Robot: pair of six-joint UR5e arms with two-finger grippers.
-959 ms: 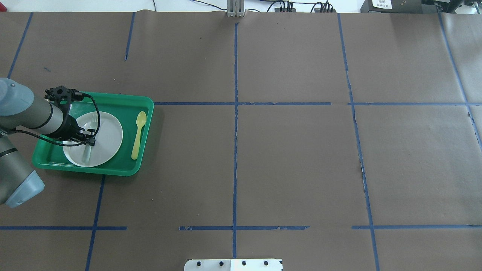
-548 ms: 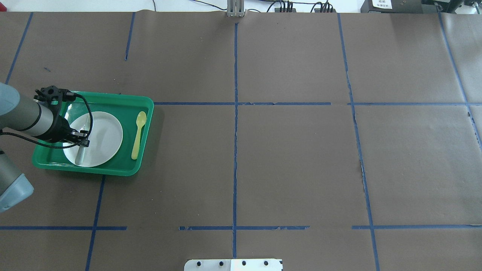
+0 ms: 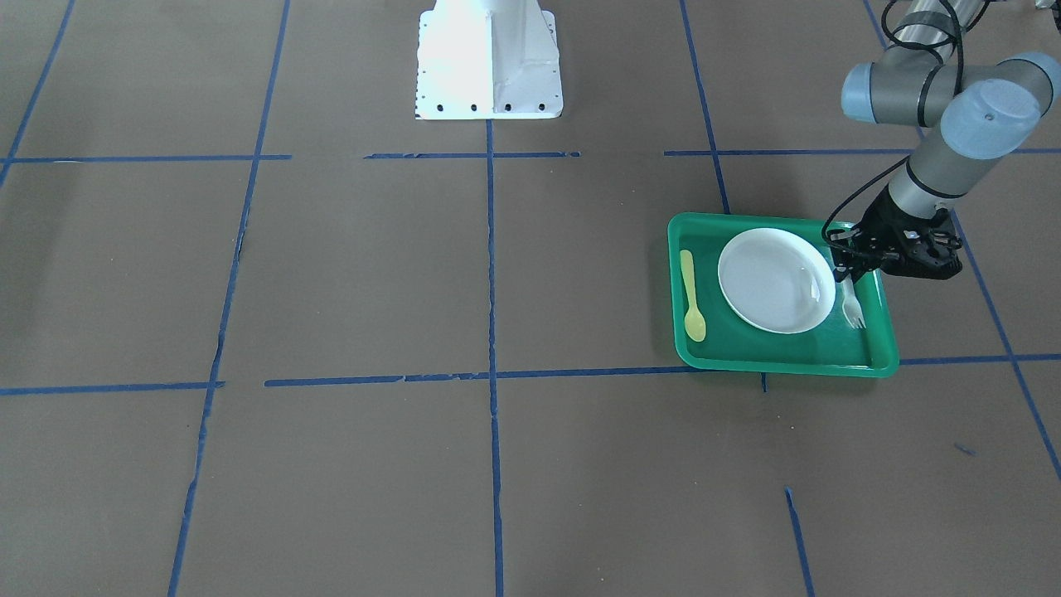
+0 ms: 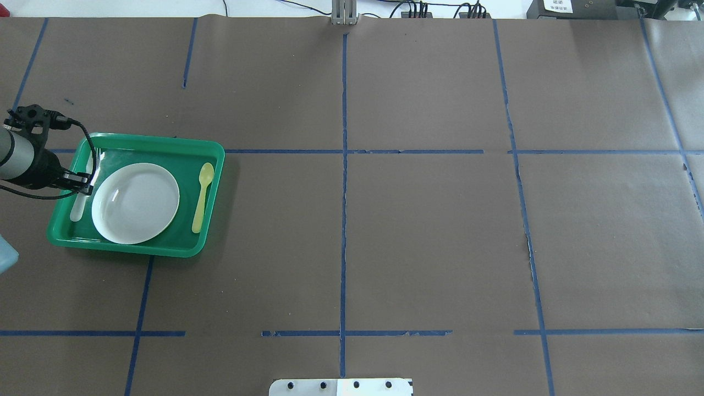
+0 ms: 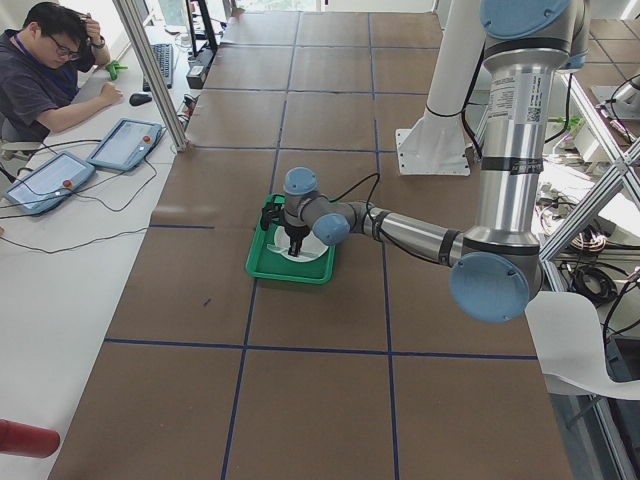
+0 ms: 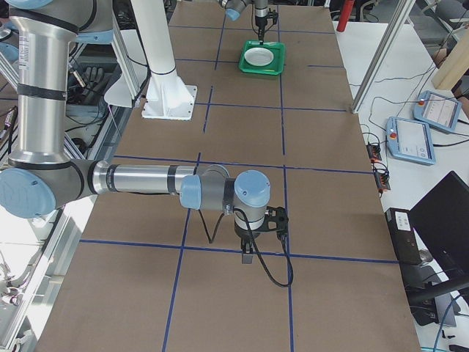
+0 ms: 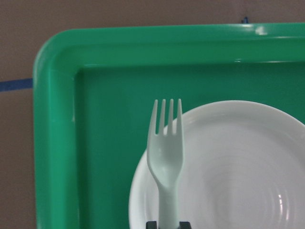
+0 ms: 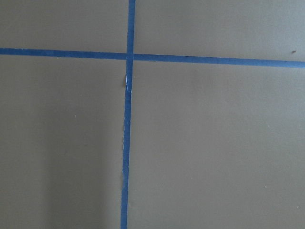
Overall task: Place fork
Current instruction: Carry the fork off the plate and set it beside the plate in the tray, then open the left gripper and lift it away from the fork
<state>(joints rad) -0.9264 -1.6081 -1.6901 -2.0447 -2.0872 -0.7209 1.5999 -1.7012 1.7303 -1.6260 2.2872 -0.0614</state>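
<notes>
Left jaws clamp fork [image 7: 164, 162] over green tray [image 7: 52, 143] on brown-papered table [image 4: 429, 231]; right jaws unclear.

- No word, number or brand can be read in any view.
- A white label [image 4: 560, 5] sits on a dark box at the far table edge, well to the right of the green tray [image 4: 165, 141]. Its marks are too small to make out.
- Two tablet-like pendants [image 5: 125, 143] lie on the white bench beside the table, well apart from the green tray. Their screens show only pale panels, and the writing is too small to read.
- The blue tape lines around the green tray carry no readable lettering.
</notes>
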